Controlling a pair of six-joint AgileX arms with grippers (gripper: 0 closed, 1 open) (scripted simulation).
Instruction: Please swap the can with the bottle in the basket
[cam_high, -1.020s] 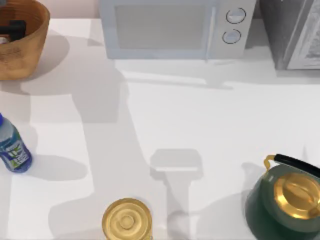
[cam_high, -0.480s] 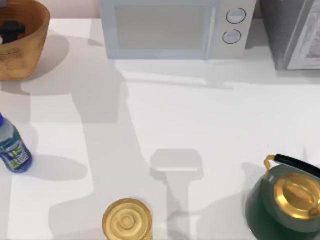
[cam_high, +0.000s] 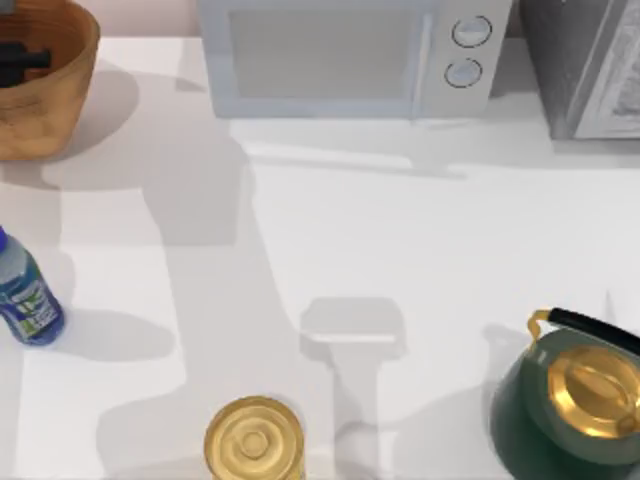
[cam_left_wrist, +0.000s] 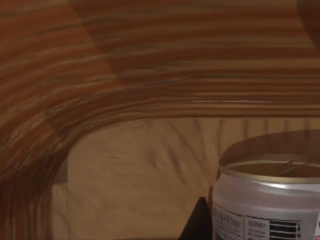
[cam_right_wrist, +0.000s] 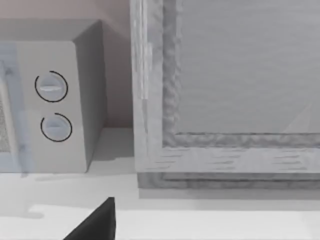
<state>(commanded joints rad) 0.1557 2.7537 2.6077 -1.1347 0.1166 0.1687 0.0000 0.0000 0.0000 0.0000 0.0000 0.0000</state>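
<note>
Inside the basket (cam_high: 60, 90) at the table's far left corner, the left gripper (cam_high: 20, 62) reaches the can (cam_left_wrist: 267, 200), finger spread unreadable; best closed squarely around its body before lifting, bottle (cam_high: 25, 295) waiting nearby.

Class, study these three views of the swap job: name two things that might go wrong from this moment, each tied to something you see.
1. The left gripper is down inside the basket beside the can; the ribbed wall is close, so lifting could snag the rim or tip the can.
2. The bottle stands at the table's left edge; a careless reach might knock it off.
</note>
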